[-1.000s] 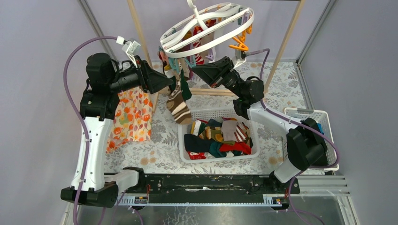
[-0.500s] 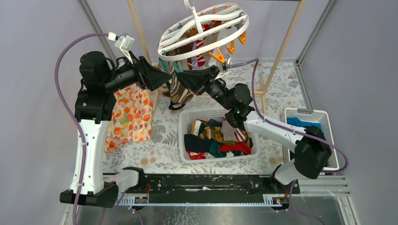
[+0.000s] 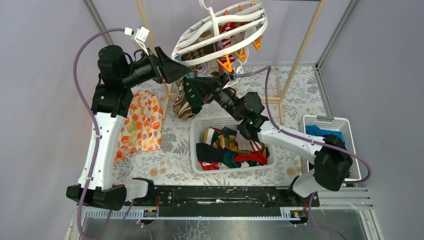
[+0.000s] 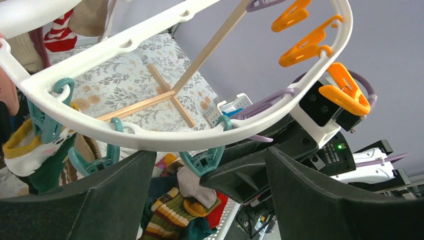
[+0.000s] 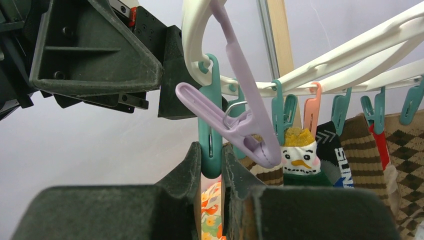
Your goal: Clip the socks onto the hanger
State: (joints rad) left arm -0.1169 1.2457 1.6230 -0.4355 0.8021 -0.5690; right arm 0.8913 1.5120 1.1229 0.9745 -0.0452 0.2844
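Lilac walls back the hanger [image 5: 192,35], arcing across the frame's top. One teal clip [image 5: 210,125] hangs upright from it, pinched between the right gripper [image 5: 211,150] fingers. The left gripper [image 4: 207,155] gapes beneath the rim. Loose socks [image 3: 232,150] lie lower centre.
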